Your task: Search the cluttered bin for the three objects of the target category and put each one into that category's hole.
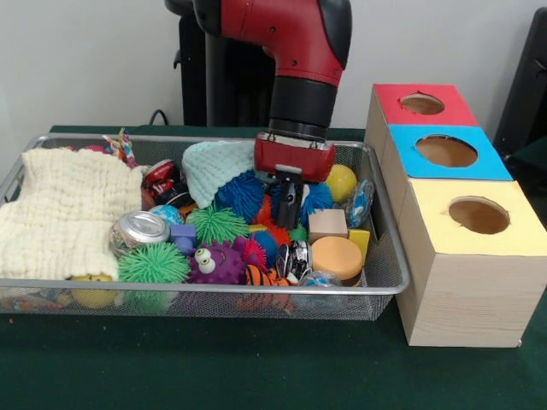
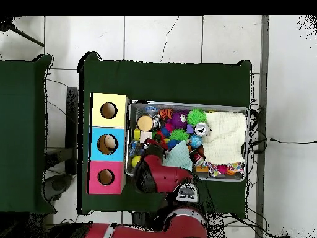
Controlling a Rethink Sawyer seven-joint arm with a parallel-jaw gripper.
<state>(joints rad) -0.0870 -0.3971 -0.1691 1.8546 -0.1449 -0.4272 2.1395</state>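
A dark green table (image 1: pixel 256 376) stands before a pale wall, with a tiled floor visible around it from above. On the table sits the cluttered bin (image 1: pixel 205 289), a shallow silver wire-mesh basket, and just to its right a row of three wooden boxes, each with a round hole: a red-topped box (image 1: pixel 423 104) farthest, a blue-topped box (image 1: pixel 449 152) in the middle, and a yellow-topped box (image 1: pixel 475 218) nearest.

The bin is packed. A cream knitted cloth (image 1: pixel 64 209) fills its left side. A pale green knitted piece (image 1: pixel 214 166) lies at the far middle. Spiky rubber balls crowd the centre: a blue spiky ball (image 1: pixel 241 195), a green spiky ball (image 1: pixel 216 225), and a purple spiky toy with eyes (image 1: pixel 218 263). Nearby are a crushed silver can (image 1: pixel 139 229), a wooden cube (image 1: pixel 328 225), an orange wooden disc (image 1: pixel 337 256) and a yellow ball (image 1: pixel 342 182).

The red and black arm comes down from above into the right-centre of the bin. Its gripper (image 1: pixel 289 205) points down at a slant among the blue spiky balls. The dark fingers look close together, nearly shut, with their tips buried in the toys; whether they grip anything cannot be told.

To do this step well, the gripper likely needs to settle on one single object, clear of its neighbours, and lift straight up so the soft spiky toys do not snag or drag others out.
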